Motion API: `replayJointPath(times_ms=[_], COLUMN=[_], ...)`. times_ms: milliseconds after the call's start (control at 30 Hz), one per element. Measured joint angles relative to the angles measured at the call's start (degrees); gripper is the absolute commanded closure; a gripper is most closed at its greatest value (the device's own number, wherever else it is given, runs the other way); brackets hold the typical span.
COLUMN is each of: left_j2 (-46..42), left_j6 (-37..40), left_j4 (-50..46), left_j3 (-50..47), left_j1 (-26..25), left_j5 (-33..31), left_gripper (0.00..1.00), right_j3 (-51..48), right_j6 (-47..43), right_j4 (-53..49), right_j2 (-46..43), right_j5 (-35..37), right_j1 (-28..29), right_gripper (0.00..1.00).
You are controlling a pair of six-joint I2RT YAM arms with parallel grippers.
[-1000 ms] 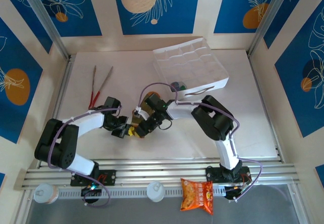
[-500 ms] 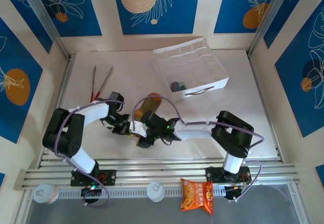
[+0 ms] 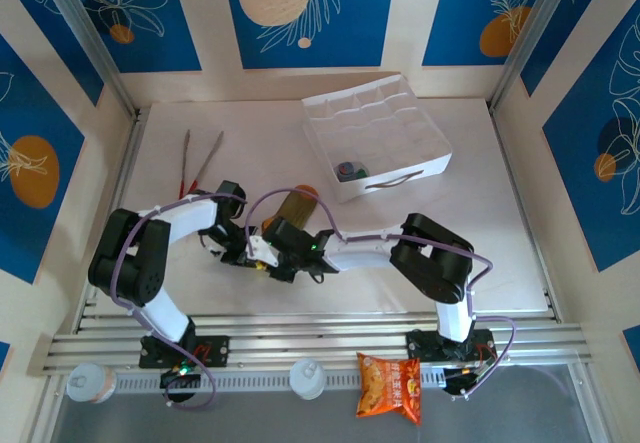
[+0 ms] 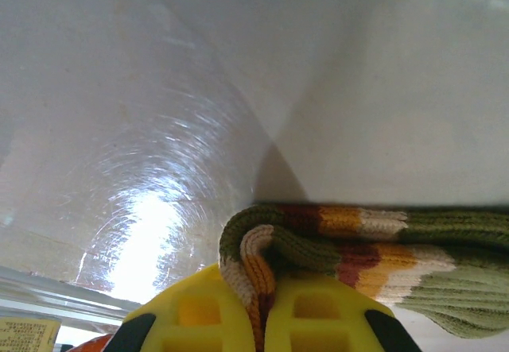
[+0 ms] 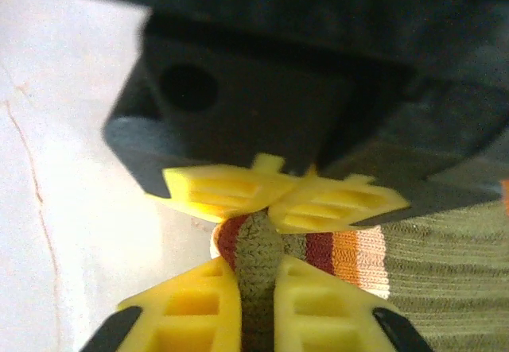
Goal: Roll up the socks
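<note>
The olive-green sock (image 3: 297, 204) with orange and cream stripes lies flat on the white table, its near end bunched between the two grippers. In the left wrist view my left gripper (image 4: 266, 284) is shut on a folded edge of that sock (image 4: 358, 245). My right gripper (image 5: 258, 268) is shut on an olive fold of the sock (image 5: 413, 264), and the left gripper's yellow fingers (image 5: 231, 191) sit right opposite, tip to tip. From above, the left gripper (image 3: 246, 250) and right gripper (image 3: 270, 253) meet at the sock's near end. A small grey-green bundle (image 3: 350, 170) sits in the box.
A white compartment box (image 3: 385, 123) stands at the back right, a pair of red-handled tongs (image 3: 196, 169) at the back left. An orange snack packet (image 3: 390, 386) lies on the front rail. Bare table stretches to the right of the arms.
My right gripper turned in place at the sock's near end and went from open to shut on it, beside the left gripper. The left gripper stayed shut, shifting only slightly.
</note>
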Motion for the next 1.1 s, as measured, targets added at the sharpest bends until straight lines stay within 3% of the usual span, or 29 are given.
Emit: replayJointPath(times_ms=[67,200,333,400,500,800,1100], left_j2=[0.0,-1.1,-6.0,-9.2,-14.2,-21.3,-16.4], left_j6=[0.0,0.3,1.3,2.2,4.1,9.1,10.6], left_j4=[0.0,0.3,0.2,0.2,1.5,15.4,25.2], left_j3=[0.0,-0.2,-1.4,-2.1,-3.5,-13.0,-14.4], left_j1=[0.1,0.5,1.2,1.8,2.3,1.6,-0.7], left_j5=[0.0,-0.4,-2.9,-4.0,-5.0,-4.0,-3.7], left_gripper=[1.0,0.73,0.37,0.3,0.32,0.59,0.57], right_j3=[0.0,0.0,0.5,2.2,5.5,11.3,15.2], right_j6=[1.2,4.7,8.9,11.2,14.5,23.2,25.6], right_j4=[-0.1,-0.1,-1.6,-2.7,-4.6,-9.0,-13.5], right_j2=[0.0,0.0,0.9,2.5,5.8,12.5,16.1], right_j5=[-1.1,-6.4,-14.6,-19.4,-26.8,-42.9,-49.3], right_j1=[-0.5,-2.8,-7.5,-10.1,-13.1,-18.7,-20.6], right_gripper=[1.0,1.0,1.0,1.0,1.0,1.0,1.0])
